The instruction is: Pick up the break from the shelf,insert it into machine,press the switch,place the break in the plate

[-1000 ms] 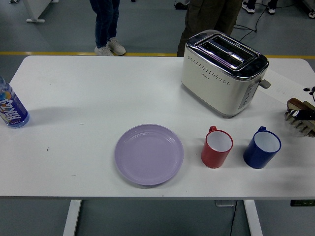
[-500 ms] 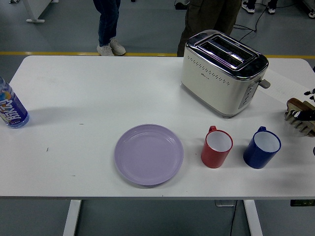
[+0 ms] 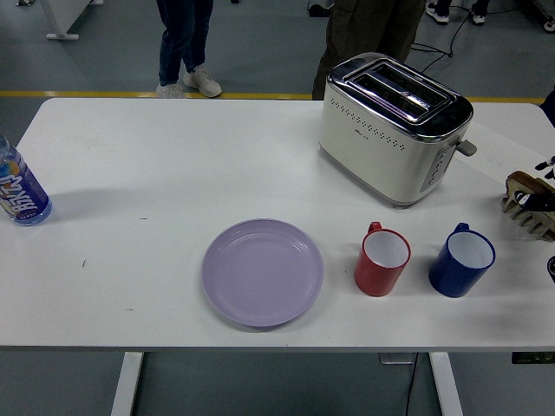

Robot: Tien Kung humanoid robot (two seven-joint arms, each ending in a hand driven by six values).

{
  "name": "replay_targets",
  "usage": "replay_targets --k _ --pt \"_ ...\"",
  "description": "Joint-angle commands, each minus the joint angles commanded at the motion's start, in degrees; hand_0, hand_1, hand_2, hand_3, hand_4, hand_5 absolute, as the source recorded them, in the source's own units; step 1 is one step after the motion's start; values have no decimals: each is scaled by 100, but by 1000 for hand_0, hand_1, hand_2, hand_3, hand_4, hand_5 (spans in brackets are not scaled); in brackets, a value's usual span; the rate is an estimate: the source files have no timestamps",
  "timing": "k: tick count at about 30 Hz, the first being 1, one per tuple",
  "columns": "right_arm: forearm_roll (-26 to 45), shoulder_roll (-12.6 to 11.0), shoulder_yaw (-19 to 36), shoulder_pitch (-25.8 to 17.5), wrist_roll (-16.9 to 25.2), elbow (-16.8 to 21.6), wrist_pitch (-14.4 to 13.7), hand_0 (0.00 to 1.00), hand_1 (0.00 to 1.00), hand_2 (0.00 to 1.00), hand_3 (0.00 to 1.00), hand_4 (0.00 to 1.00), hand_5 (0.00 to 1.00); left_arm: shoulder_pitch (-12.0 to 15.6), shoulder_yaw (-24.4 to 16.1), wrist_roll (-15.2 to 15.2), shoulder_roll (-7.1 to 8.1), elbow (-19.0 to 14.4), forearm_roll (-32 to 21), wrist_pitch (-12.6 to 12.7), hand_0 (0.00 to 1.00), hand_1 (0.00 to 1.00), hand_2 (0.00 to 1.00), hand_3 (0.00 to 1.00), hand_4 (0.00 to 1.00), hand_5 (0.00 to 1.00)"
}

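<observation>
On table (image 3: 130, 165): one toaster (image 3: 395, 130), one plate (image 3: 263, 272), two mugs, one bottle (image 3: 19, 191); hand state unclear.

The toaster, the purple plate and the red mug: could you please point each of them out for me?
toaster (image 3: 390, 147), head view, on its cream side wall.
purple plate (image 3: 263, 272), head view, on its bare centre.
red mug (image 3: 380, 270), head view, on its outer wall.

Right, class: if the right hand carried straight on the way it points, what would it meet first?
The wooden rack, which the right hand overlaps at the right edge; beyond it, probably the toaster, though depth is unclear.
</observation>
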Motion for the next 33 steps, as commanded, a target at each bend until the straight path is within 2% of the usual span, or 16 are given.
replay_targets --k 1,6,7,12,13,18,19,24,25,30,31,33 --pt "7 0 -4 2 -3 -5 7 634 582 641 714 673 183 -2 2 -1 1 0 -3 0 631 494 488 546 333 808" --pt "1 0 -12 14 -13 -21 11 634 582 641 714 673 183 -12 2 -2 0 0 -7 1 631 494 488 546 333 808" --pt "4 0 -13 17 -14 -24 4 558 542 624 688 665 171 -13 2 -3 -1 0 -9 1 631 494 488 546 333 808" --pt "15 3 -16 33 -22 -29 -28 558 542 624 688 665 171 -22 17 -5 -4 0 -26 0 631 494 488 546 333 808" --pt "14 3 -16 34 -24 -30 -31 485 497 597 652 668 183 -23 21 -6 -4 0 -30 0 631 495 489 546 334 808" --pt "10 1 -25 51 -35 -38 -63 485 497 597 652 668 183 -36 26 -5 -3 0 -33 -1 631 495 489 546 334 808" --pt "10 0 -26 56 -38 -43 -62 428 446 563 622 663 189 -37 25 -5 -2 0 -33 -1 631 496 488 546 334 809" --pt "5 -2 -37 79 -50 -66 -64 428 446 563 622 663 189 -44 30 -8 -2 0 -41 1 631 496 488 546 334 809" --pt "9 -1 -41 83 -50 -68 -64 386 396 542 572 635 154 -46 30 -9 -2 0 -43 2 631 495 488 546 333 808" --pt "1 0 -52 95 -46 -79 -58 386 396 542 572 635 154 -50 28 -10 -5 0 -47 3 631 495 488 546 333 808" --pt "-1 -1 -53 97 -44 -81 -60 346 373 523 550 623 142 -50 30 -11 -5 0 -50 3 631 496 488 544 332 807" --pt "-3 -2 -57 101 -41 -86 -63 346 373 523 550 623 142 -50 32 -10 -6 0 -51 2 631 496 488 544 332 807"
